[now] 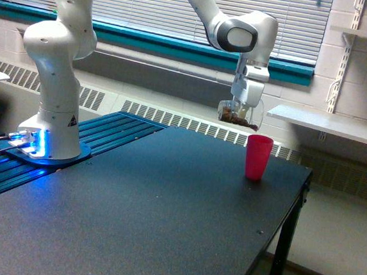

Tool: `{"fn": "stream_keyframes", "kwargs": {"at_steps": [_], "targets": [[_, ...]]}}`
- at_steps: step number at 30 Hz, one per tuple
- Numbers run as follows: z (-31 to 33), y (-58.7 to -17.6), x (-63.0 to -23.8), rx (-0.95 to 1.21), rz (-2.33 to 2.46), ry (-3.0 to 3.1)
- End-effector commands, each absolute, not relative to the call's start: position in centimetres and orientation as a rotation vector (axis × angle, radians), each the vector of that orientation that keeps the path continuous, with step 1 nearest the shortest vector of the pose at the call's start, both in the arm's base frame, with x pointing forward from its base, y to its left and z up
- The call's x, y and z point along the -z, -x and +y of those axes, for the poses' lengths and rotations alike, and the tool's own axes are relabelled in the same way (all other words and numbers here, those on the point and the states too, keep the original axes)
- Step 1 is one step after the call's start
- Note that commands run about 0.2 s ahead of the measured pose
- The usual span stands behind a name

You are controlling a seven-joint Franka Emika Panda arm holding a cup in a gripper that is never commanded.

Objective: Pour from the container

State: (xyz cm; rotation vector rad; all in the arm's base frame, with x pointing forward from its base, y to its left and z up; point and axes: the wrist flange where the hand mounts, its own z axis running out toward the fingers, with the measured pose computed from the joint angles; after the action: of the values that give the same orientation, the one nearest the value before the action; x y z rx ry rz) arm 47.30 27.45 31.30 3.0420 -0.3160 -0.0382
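Observation:
The container (240, 115), a small clear plastic cup with brown granular bits inside, hangs tipped on its side with its mouth toward the exterior view's right. My gripper (244, 106) is shut on it. The brown bits lie along its lower wall near the rim. Just below and slightly right of its mouth, a pink-red cup (258, 157) stands upright on the black table (152, 205). A small gap separates the two cups.
The arm's white base (53, 87) stands at the exterior view's left on a blue-lit mount. The table's right edge (285, 230) drops off close to the pink-red cup. A white shelf (326, 124) and window blinds sit behind.

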Motion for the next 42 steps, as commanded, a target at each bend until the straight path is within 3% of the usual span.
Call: {"fn": "stream_keyframes", "kwargs": {"at_steps": [1,42], "targets": [[28.06,-47.36,-31.35,0.055,-0.289,-3.041],[27.74,-47.23,-30.76,0.147,-0.266,-3.002]]}}
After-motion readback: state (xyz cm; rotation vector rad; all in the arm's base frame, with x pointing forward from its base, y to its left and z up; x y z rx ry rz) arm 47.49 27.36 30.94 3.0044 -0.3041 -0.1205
